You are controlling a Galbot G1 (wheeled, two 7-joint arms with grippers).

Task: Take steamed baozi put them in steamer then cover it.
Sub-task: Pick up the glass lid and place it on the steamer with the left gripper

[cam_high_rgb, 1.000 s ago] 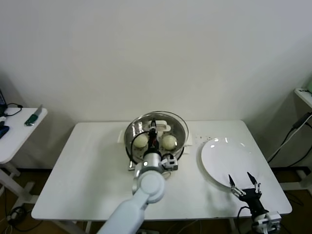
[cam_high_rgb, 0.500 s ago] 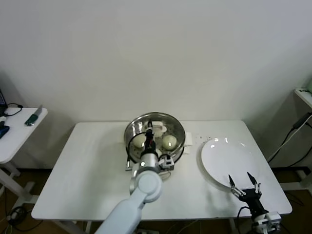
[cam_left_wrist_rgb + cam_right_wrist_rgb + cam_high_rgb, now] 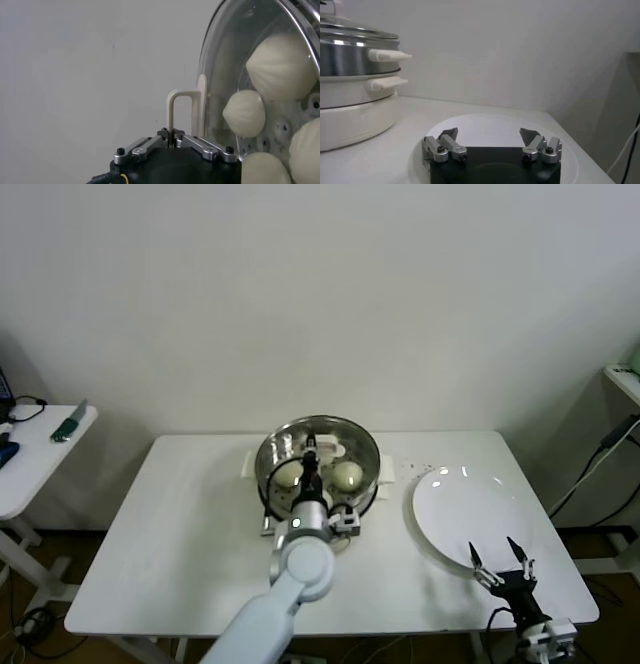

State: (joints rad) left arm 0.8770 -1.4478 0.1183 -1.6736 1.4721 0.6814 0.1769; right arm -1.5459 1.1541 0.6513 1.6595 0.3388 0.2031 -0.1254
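**Head view: lid over the steamer, left claw clamped on its handle**

Head view puts the steamer (image 3: 318,459) at the back middle of the white table (image 3: 180,524), and everything else is placed from it. The cover (image 3: 260,75) lies over the steel basket, and the baozi (image 3: 282,65) show through the glass (four in the left wrist view, two plain from the head). The left gripper (image 3: 308,459) reaches in over the steamer's near rim, its fingers pressed together on the white handle (image 3: 175,112), pinching it thin.

Judged from this, the lid looks seated or nearly so; the right wrist view shows its rim (image 3: 355,34) level on the basket. The risk is in the release: if the claw lifts or twists before spreading, the handle could drag and leave the lid skewed, or tip it off the rim.

To the steamer's right lies the bare white plate (image 3: 480,509), and the right gripper (image 3: 500,569) hovers at that plate's near edge, jaws spread wide and holding nothing, well apart from the steamer. Far off to the steamer's left stands a small side table (image 3: 40,459). Nothing blocks the left arm's retreat toward the near edge.
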